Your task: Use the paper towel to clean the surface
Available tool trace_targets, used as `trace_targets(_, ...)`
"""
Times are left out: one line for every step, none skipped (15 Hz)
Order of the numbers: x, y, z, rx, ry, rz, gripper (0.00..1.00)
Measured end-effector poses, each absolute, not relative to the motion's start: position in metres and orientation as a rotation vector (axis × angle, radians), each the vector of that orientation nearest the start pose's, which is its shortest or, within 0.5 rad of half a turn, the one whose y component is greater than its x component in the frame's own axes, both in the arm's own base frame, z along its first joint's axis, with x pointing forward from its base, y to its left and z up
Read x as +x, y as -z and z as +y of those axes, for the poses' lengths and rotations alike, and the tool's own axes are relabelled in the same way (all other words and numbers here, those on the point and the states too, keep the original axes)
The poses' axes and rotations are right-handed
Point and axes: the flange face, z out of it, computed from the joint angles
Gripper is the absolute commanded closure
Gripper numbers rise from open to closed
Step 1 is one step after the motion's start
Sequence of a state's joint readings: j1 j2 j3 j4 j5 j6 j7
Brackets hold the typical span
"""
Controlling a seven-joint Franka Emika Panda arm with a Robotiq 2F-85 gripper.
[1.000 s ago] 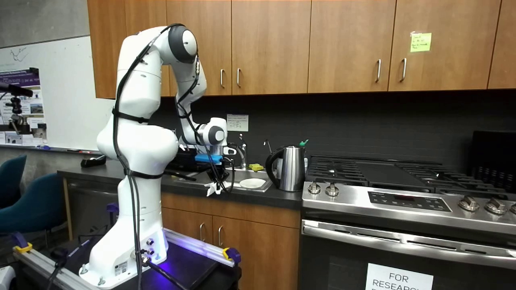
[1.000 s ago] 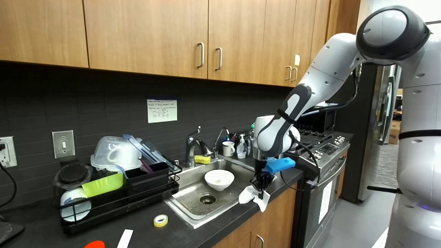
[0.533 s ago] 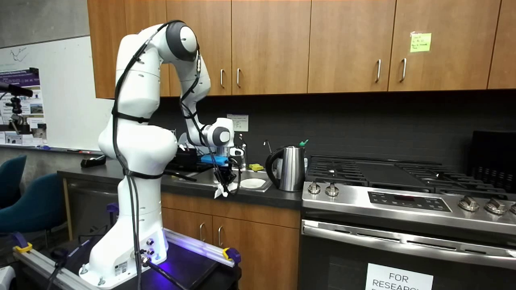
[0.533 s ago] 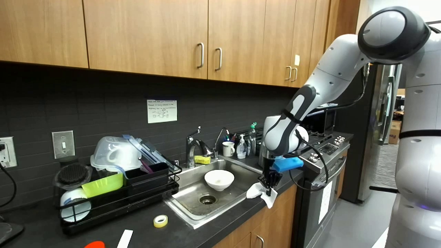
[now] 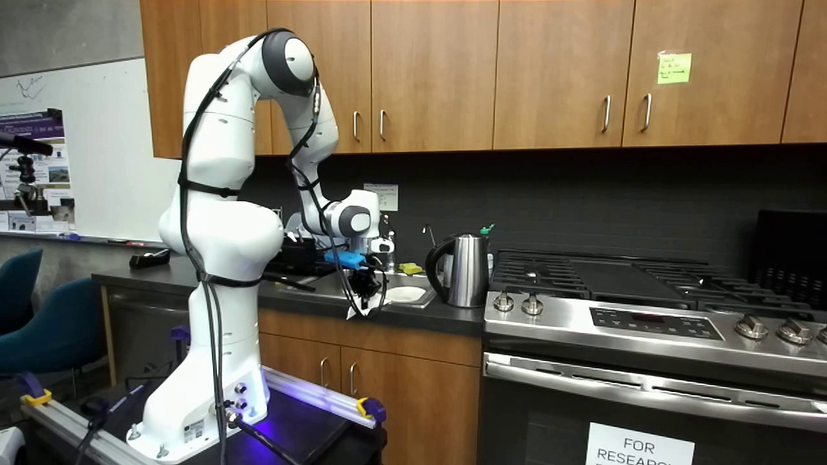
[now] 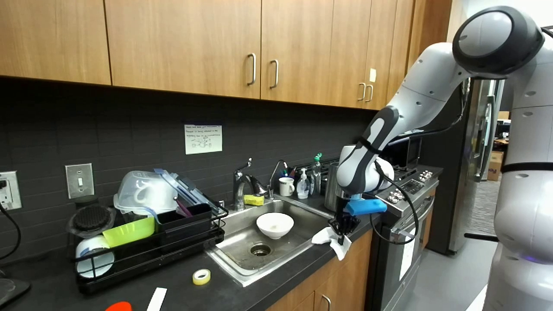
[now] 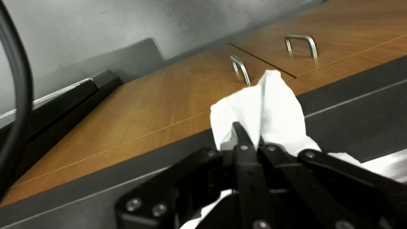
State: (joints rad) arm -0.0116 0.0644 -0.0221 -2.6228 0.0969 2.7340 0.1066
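The paper towel is white and crumpled. In an exterior view the towel [image 6: 325, 236] lies on the strip of countertop in front of the sink's right part, with one corner hanging over the front edge. The surface is the dark countertop [image 6: 281, 280], also visible in the wrist view [image 7: 79, 213]. My gripper [image 6: 343, 233] points down at the counter. In the wrist view the gripper [image 7: 249, 135] is shut on the towel [image 7: 281, 111], which is pinched between the fingers and spreads out on both sides. The towel's underside is hidden.
A steel sink [image 6: 229, 270] with a white bowl [image 6: 275, 225] lies beside the towel. A kettle [image 5: 470, 271] and the stove [image 5: 549, 310] are to the right. A dish rack [image 6: 173, 255], a tape roll [image 6: 201, 277] and a yellow sponge [image 6: 254, 200] are farther left.
My gripper has slid along the counter's front strip with the towel in it, toward the kettle and stove. The movement is smaller in the last half second. The grip looks the same.
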Motion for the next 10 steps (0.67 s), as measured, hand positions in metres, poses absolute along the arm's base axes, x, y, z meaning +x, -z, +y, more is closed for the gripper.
trace_targets(0.435,-0.231,-0.024,-3.072,0.074,0.386,1.0)
trace_targets(0.431,-0.23,-0.031,-3.066,0.074,0.421,1.0)
trace_targets(0.427,-0.228,-0.04,-3.063,0.066,0.456,1.0)
trace_targets(0.421,-0.225,-0.05,-3.059,0.056,0.493,1.0)
trace_targets(0.416,-0.222,-0.059,-3.055,0.047,0.527,1.0)
trace_targets(0.412,-0.221,-0.068,-3.05,0.039,0.559,1.0)
trace_targets(0.408,-0.219,-0.075,-3.046,0.034,0.587,1.0)
trace_targets(0.405,-0.219,-0.082,-3.042,0.03,0.61,1.0)
trace_targets(0.402,-0.218,-0.086,-3.039,0.027,0.628,1.0)
trace_targets(0.401,-0.217,-0.09,-3.037,0.025,0.641,1.0)
